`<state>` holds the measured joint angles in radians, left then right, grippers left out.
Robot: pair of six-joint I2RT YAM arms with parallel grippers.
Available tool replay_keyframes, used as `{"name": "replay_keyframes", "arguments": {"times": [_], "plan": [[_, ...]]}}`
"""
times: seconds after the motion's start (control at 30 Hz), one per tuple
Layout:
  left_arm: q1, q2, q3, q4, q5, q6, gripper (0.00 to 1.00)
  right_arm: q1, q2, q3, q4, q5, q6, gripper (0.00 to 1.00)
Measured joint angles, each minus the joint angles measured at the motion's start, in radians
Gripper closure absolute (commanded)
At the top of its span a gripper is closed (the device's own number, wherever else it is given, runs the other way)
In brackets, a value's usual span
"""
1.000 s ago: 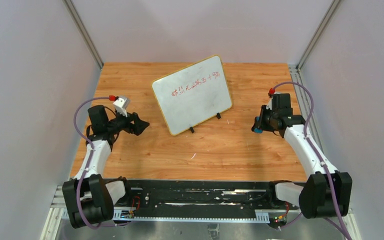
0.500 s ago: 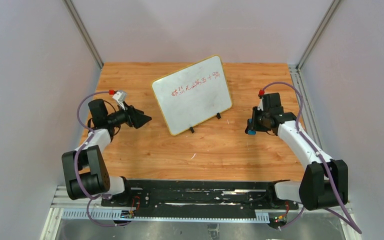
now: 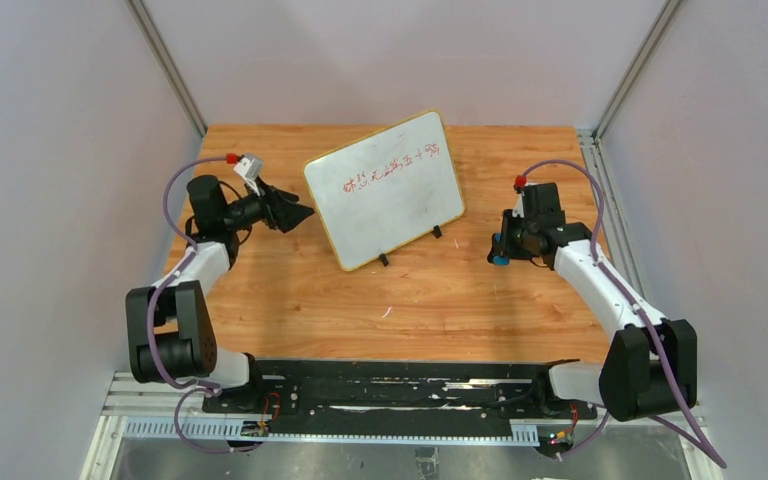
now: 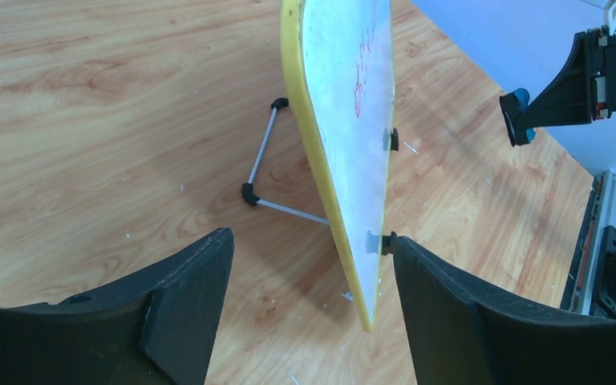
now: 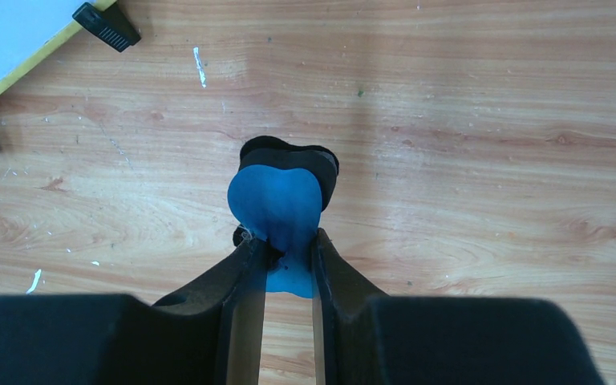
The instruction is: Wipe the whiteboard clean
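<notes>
The whiteboard stands tilted on the table, yellow-framed, with red writing across its upper part. My left gripper is open at the board's left edge. In the left wrist view the board shows edge-on, and its near corner lies between my open fingers; I cannot tell whether they touch it. My right gripper hangs right of the board, shut on a blue eraser with a black pad, a little above the wood. A board corner and a black foot show at top left of the right wrist view.
A wire stand props the board from behind. The wooden table is walled by grey panels left, right and back. White specks lie on the wood. The black base rail runs along the near edge.
My left arm swung away from the base toward the board's left edge, its jaws narrowing slightly. The right arm carried the eraser a little left, toward the board.
</notes>
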<state>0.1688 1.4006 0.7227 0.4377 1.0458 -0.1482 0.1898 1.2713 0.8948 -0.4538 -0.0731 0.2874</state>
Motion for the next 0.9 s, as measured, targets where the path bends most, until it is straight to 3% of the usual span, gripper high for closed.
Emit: {"name": "replay_keyframes", "arguments": {"times": [0.3,0.47,0.8,0.9], "plan": [[-0.056,0.056,0.028,0.027,-0.033,-0.039,0.26,0.000,-0.037,0.000,0.000,0.022,-0.004,0.99],[-0.074,0.084,0.039,0.058,-0.043,-0.063,0.33,0.000,-0.039,0.000,-0.006,0.030,-0.005,0.99],[-0.093,0.142,0.039,0.141,-0.043,-0.126,0.35,0.000,-0.040,0.000,-0.017,0.048,-0.005,0.99],[-0.103,0.152,0.039,0.154,-0.044,-0.141,0.41,0.000,-0.040,0.000,-0.018,0.051,-0.005,1.00]]}}
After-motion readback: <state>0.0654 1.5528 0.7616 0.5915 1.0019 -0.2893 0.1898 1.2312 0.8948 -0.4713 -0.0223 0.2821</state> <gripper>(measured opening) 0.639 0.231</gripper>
